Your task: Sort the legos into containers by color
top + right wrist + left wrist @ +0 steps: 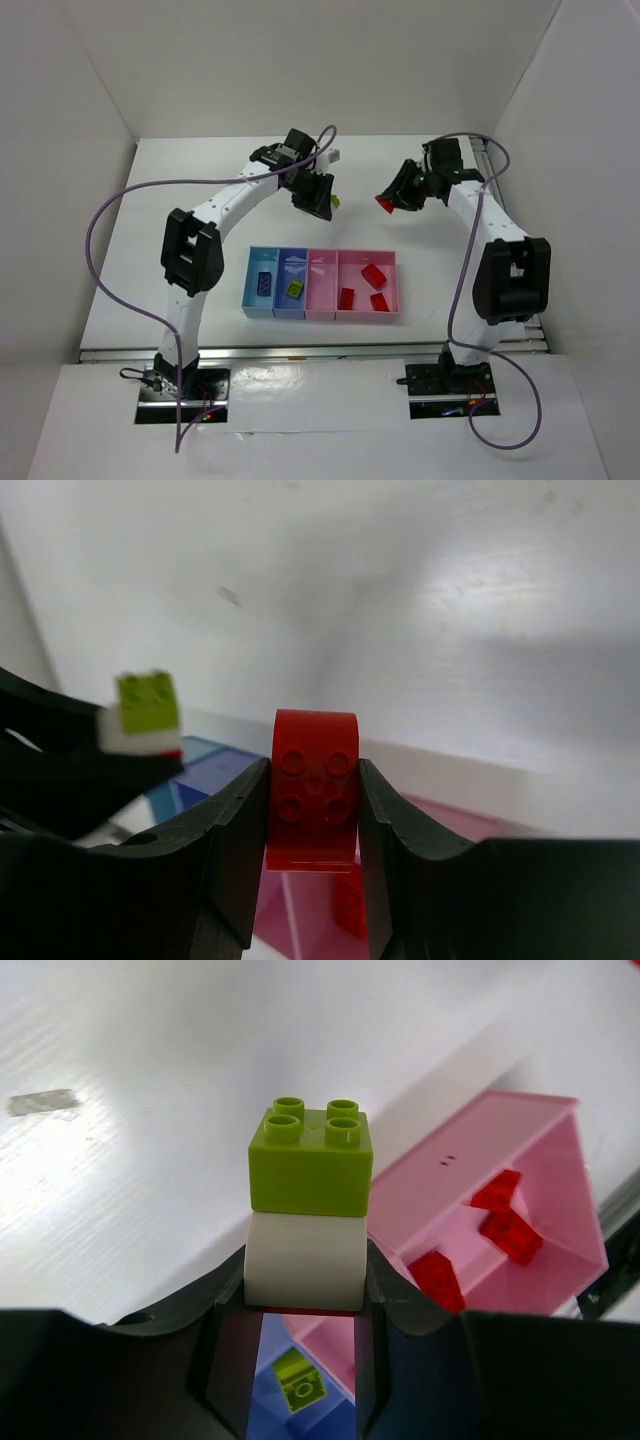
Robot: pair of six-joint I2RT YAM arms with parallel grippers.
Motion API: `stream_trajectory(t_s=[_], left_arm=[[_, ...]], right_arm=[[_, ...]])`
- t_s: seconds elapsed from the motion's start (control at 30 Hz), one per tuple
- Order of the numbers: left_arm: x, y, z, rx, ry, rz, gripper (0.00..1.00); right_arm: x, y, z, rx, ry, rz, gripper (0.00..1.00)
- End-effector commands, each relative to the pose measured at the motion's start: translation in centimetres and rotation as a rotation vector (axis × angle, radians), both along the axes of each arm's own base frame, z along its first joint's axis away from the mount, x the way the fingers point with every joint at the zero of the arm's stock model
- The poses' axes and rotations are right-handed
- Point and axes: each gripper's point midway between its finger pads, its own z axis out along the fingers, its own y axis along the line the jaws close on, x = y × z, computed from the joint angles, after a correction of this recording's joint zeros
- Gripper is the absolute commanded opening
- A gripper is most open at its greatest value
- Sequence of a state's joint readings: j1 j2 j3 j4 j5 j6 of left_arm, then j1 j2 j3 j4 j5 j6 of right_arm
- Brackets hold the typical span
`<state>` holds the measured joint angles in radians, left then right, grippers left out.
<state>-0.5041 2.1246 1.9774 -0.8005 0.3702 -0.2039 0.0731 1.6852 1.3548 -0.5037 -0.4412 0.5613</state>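
Raised above the worktop (200,180) beyond the far edge of the trays (321,250), my left jaws clamp a pale brick (303,1260) carrying a yellow-green brick (310,1165), my right jaws a red brick (313,790), well apart.

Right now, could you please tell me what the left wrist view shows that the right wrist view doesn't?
Left wrist only: three red bricks in the wide pink tray, a second yellow-green brick in the darker blue tray. Right wrist only: the right gripper shut on a red brick. Both: the left gripper's yellow-green brick atop a pale brick.
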Motion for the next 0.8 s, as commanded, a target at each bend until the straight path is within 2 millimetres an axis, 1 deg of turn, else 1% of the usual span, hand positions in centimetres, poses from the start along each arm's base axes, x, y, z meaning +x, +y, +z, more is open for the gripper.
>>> stream_trajectory(t_s=[0.0,0.03,0.07,0.1,0.13,0.17,0.2,0.23,0.27,0.3,0.33,0.37,0.4,0.47,0.5,0.53,0.57,0.6,0.63,0.7,0.73,0.77], left_arm=[[2.3,1.8,-0.1,0.037,0.024,0.153,0.00],[2.4,2.0,-0.4,0.052,0.027,0.160,0.00],[2.2,2.2,-0.6,0.062,0.041,0.176,0.00],[2.5,2.2,-0.3,0.060,0.038,0.202,0.00],[2.8,2.6,-0.3,0.060,0.038,0.211,0.00],[2.6,2.4,-0.2,0.047,0.049,0.211,0.00],[2.4,2.6,-0.4,0.033,0.077,0.218,0.00],[2.7,2.5,-0.8,0.032,0.076,0.218,0.00],[3.0,2.9,-1.2,0.034,0.089,0.236,0.00],[3.0,2.9,-1.2,0.034,0.089,0.236,0.00],[2.7,2.5,-1.7,0.021,0.113,0.222,0.00],[2.9,2.8,-1.6,0.010,0.120,0.224,0.00],[2.8,2.6,-2.0,0.005,0.133,0.218,0.00],[2.6,2.1,-1.4,-0.027,0.147,0.206,0.00],[2.6,1.9,-1.3,-0.038,0.137,0.188,0.00],[2.6,1.9,-1.3,-0.036,0.132,0.180,0.00],[2.3,1.5,-1.1,-0.056,0.140,0.157,0.00],[2.6,1.4,-1.0,-0.062,0.129,0.156,0.00],[3.0,1.8,-0.7,-0.065,0.112,0.154,0.00],[3.1,1.2,0.0,-0.097,0.101,0.127,0.00],[3.3,1.4,0.4,-0.115,0.100,0.126,0.00],[3.3,1.0,1.1,-0.136,0.096,0.113,0.00]], right_arm=[[-4.5,-1.1,-1.5,-0.215,0.038,0.035,0.06],[-5.4,-1.2,-1.1,-0.232,0.032,0.031,0.06],[-6.3,-1.4,-1.4,-0.255,0.035,0.041,0.06],[-6.9,-1.2,-1.5,-0.268,0.029,0.055,0.06],[-7.9,-0.6,-2.0,-0.271,0.038,0.078,0.06],[-8.4,-0.3,-1.3,-0.276,0.008,0.100,0.06],[-8.8,-0.1,-1.1,-0.291,-0.001,0.112,0.06],[-9.2,0.2,-1.1,-0.305,-0.012,0.131,0.06],[-9.6,1.0,-0.5,-0.309,-0.035,0.153,0.06],[-9.9,1.2,-0.7,-0.325,-0.035,0.172,0.06],[-10.3,1.5,-0.7,-0.335,-0.045,0.198,0.06],[-10.9,2.1,-0.8,-0.341,-0.045,0.230,0.08],[-11.3,2.4,-1.0,-0.344,-0.033,0.245,0.08],[-12.4,2.5,-2.1,-0.390,-0.019,0.299,0.09],[-13.2,3.0,-2.3,-0.400,-0.007,0.336,0.09],[-13.5,2.9,-2.8,-0.408,0.000,0.347,0.09],[-14.3,3.1,-3.4,-0.405,0.024,0.368,0.09],[-14.6,3.5,-3.4,-0.402,0.019,0.390,0.11],[-15.2,3.2,-3.5,-0.405,0.037,0.393,0.15],[-15.8,3.2,-3.8,-0.422,0.046,0.427,0.26],[-16.1,3.1,-3.9,-0.424,0.057,0.429,0.28],[-16.2,2.8,-4.0,-0.440,0.063,0.436,0.31]])
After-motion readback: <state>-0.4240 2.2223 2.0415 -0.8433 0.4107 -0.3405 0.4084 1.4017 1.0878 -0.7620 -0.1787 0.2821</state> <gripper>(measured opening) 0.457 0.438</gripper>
